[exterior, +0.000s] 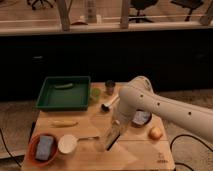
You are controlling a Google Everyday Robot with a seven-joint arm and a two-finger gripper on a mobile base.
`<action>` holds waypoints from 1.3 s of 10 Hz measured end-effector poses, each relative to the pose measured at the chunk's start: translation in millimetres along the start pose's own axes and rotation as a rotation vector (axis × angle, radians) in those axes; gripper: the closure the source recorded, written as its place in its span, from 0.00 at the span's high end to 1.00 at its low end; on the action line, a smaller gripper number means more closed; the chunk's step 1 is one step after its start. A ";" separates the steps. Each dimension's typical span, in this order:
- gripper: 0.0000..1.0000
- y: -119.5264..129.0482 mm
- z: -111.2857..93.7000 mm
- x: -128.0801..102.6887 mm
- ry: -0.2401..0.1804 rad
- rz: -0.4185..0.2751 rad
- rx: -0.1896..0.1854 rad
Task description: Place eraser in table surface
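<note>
Gripper: my gripper (pixel 116 129) hangs low over the middle of the table, pointing down, at the end of my white arm (pixel 165 107), which comes in from the right.
Fingers: clenched on the eraser.
Eraser: the eraser (pixel 110 141) is in my grasp, tilted, its top toward my wrist and its lower end down and to the left, close above the planks. I cannot tell whether that end touches the wood.
Table: the pale wooden table (pixel 135 156) has a small dark logo (pixel 161 161) near its front right corner.
Tray: the green tray (pixel 62 102) sits at the back left corner with a long dark green thing (pixel 64 86) lying in it.
Brush: a brush (pixel 108 104) with a white handle lies just behind my gripper, apart from it.
Sponge: a blue-grey sponge (pixel 45 146) rests in an orange bowl (pixel 31 152) at the front left, with a white bowl (pixel 67 143) just beside it.
Right side: a dark bowl (pixel 142 119) is partly hidden by my arm; a round orange fruit (pixel 156 132) lies near it.
Back edge: a lime cup (pixel 95 93) and a dark cup (pixel 110 86) stand near the tray.
Left: a yellow banana (pixel 63 123) lies in front of the tray.
</note>
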 end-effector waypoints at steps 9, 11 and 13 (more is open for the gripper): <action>0.00 7.9 9.9 16.7 -0.033 0.026 0.013; 0.00 9.1 23.9 23.8 -0.054 0.039 0.033; 0.00 9.7 48.4 30.8 -0.085 0.047 0.050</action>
